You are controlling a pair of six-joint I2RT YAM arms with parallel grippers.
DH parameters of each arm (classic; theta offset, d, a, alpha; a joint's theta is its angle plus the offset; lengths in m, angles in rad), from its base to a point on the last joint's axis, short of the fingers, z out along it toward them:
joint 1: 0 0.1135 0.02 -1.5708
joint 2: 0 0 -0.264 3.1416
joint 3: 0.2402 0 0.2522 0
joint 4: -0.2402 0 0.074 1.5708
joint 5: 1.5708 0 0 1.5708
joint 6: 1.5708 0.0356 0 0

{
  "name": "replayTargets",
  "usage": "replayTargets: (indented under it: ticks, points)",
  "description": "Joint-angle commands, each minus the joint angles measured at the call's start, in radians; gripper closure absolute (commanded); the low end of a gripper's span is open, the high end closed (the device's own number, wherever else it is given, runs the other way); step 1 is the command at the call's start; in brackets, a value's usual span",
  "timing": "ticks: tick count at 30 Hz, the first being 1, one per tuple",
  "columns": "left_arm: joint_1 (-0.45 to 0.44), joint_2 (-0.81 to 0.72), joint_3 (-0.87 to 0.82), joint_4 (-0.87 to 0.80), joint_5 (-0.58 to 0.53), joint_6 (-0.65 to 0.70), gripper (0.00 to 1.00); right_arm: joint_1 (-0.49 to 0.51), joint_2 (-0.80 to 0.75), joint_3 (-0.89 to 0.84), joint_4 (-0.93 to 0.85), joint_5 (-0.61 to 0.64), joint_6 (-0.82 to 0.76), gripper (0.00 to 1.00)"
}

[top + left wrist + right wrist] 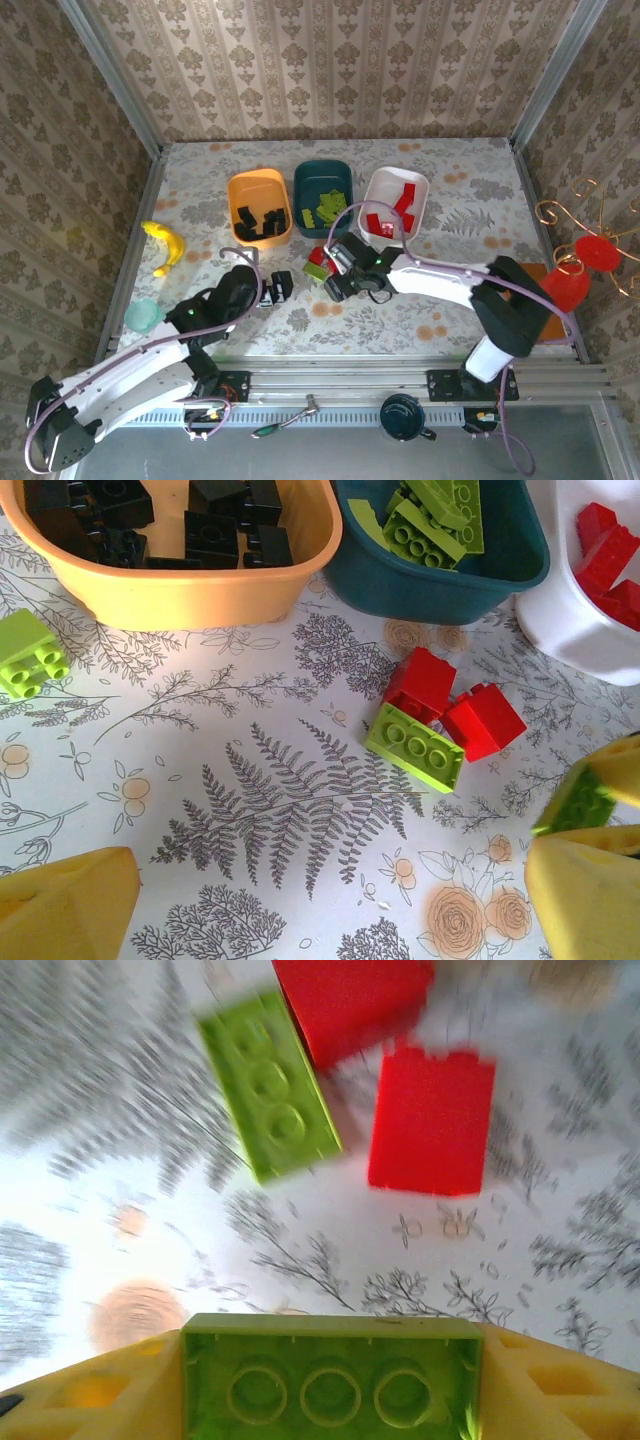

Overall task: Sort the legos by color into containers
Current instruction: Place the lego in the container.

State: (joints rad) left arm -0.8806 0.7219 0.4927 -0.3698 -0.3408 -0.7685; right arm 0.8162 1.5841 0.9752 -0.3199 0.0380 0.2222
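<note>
With open floral-print worktop (pixel 470 290) at right, the right end effector (pixel 335 275) pinches a lime-green plastic brick (pixel 330 1385) near the orange plastic tub (pixel 258 175), dark-teal tub (pixel 322 166) and white tub (pixel 380 190); left end effector (pixel 277 288) spread, empty.

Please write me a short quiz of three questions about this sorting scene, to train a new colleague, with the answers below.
1. True or false: the orange tub contains red bricks.
2. What is between the right fingers? A) a red brick B) a lime green brick C) a banana
3. How many loose bricks lie together just in front of the dark teal tub?
Key: 1 false, it contains black bricks. 2 B. 3 three: two red bricks and one long green brick.
</note>
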Motion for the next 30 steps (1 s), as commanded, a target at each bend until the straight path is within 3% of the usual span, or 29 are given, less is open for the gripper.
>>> replayTargets:
  ticks: [1, 4, 9, 17, 21, 25, 30]
  points:
    - [0.009, -0.028, -0.01, -0.041, -0.034, -0.016, 0.0, -0.052, -0.077, 0.066, 0.021, -0.077, 0.03, 0.4]
    - [0.011, -0.039, -0.011, -0.051, -0.044, -0.019, 0.0, -0.114, -0.015, 0.171, 0.051, -0.096, 0.054, 0.4]
    - [0.014, -0.039, -0.003, -0.079, -0.04, -0.026, 0.0, -0.192, 0.218, 0.434, 0.042, -0.09, 0.092, 0.4]
    - [0.017, -0.062, 0.009, -0.148, -0.056, -0.036, 0.0, -0.235, 0.542, 0.85, -0.093, -0.066, 0.106, 0.36]
    - [0.019, -0.07, 0.012, -0.156, -0.055, -0.034, 0.0, -0.235, 0.632, 1.006, -0.183, -0.059, 0.091, 0.17]
    - [0.019, -0.072, 0.013, -0.161, -0.057, -0.03, 0.0, -0.235, 0.569, 0.959, -0.165, -0.054, 0.075, 0.1]
    - [0.022, -0.075, 0.018, -0.176, -0.082, -0.015, 0.0, -0.226, 0.346, 0.67, -0.035, -0.06, 0.073, 0.09]
